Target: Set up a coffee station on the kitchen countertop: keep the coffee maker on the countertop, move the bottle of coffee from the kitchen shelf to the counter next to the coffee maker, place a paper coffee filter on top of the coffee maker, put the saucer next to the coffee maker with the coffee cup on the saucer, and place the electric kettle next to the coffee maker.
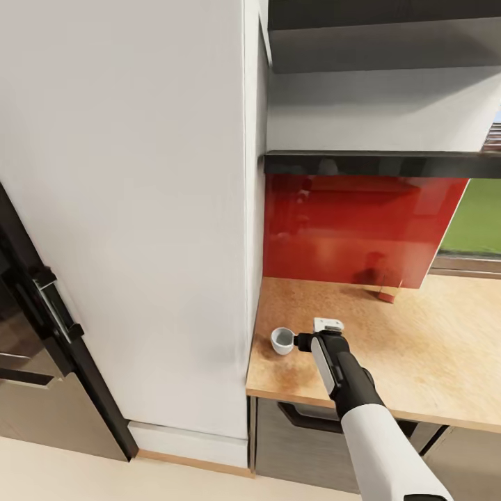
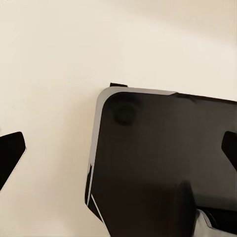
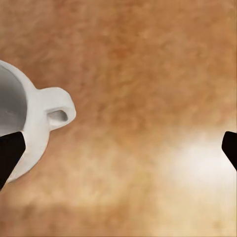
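While the right gripper [image 3: 118, 153] is hanging with its fingers spread wide over the wooden counter [image 1: 417, 355], the coffee cup [image 1: 282, 340] is sitting upright near the counter's left edge, close to the front corner, just beside the tall white cabinet [image 1: 139, 209]. The cup's handle [image 3: 58, 109] is lying between the fingertips, untouched. The left gripper [image 2: 118, 153] is also hanging spread apart over a dark panel [image 2: 163, 158].

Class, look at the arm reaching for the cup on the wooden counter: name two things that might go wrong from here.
1. The small white rounded cup sits off to one side of the open right tool, not between its fingertips, so closing may miss it or knock it over.
2. The cup stands close to the wooden counter's front edge; a nudge might push it off.
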Tool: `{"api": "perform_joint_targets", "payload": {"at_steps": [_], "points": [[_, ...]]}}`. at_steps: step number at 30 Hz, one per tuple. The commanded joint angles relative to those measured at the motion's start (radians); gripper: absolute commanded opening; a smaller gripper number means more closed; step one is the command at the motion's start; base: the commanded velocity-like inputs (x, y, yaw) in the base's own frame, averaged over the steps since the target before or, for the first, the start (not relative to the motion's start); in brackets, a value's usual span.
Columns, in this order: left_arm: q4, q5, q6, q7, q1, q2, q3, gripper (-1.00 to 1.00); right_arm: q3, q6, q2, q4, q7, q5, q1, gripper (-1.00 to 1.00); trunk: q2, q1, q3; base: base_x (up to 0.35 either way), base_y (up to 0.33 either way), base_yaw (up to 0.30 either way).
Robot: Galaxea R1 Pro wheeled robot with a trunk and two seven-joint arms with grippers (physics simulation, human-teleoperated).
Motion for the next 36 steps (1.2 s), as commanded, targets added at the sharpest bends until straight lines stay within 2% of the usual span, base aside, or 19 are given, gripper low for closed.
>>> {"api": "perform_joint_targets", "payload": {"at_steps": [1, 12, 19, 24, 36], "points": [[-0.001, 0.010, 0.001, -0.010, 0.000, 0.000, 0.004, 1.00, -0.002, 0.004, 0.001, -0.001, -0.003, -0.002, -0.001, 1.00, -0.002, 0.001, -0.002, 0.054, 0.049, 0.000], [-0.001, 0.010, 0.002, -0.010, 0.000, 0.000, 0.005, 1.00, -0.002, 0.004, 0.001, -0.001, -0.003, -0.002, -0.001, 1.00, -0.002, 0.001, -0.002, 0.016, 0.015, 0.000], [-0.001, 0.010, 0.001, -0.010, 0.000, 0.000, 0.005, 1.00, -0.003, 0.004, 0.001, 0.000, -0.003, -0.002, -0.001, 1.00, -0.002, 0.001, -0.002, 0.126, 0.202, 0.000], [-0.001, 0.010, 0.001, -0.010, 0.000, 0.000, 0.005, 1.00, -0.026, 0.004, 0.001, 0.001, -0.003, -0.002, -0.001, 1.00, -0.002, 0.001, -0.002, 0.056, 0.076, 0.000], [-0.001, 0.010, 0.001, -0.010, 0.000, 0.000, 0.005, 1.00, -0.053, 0.004, 0.001, 0.003, -0.002, -0.002, -0.001, 1.00, -0.002, 0.001, -0.002, 0.002, 0.003, 0.000]]}}
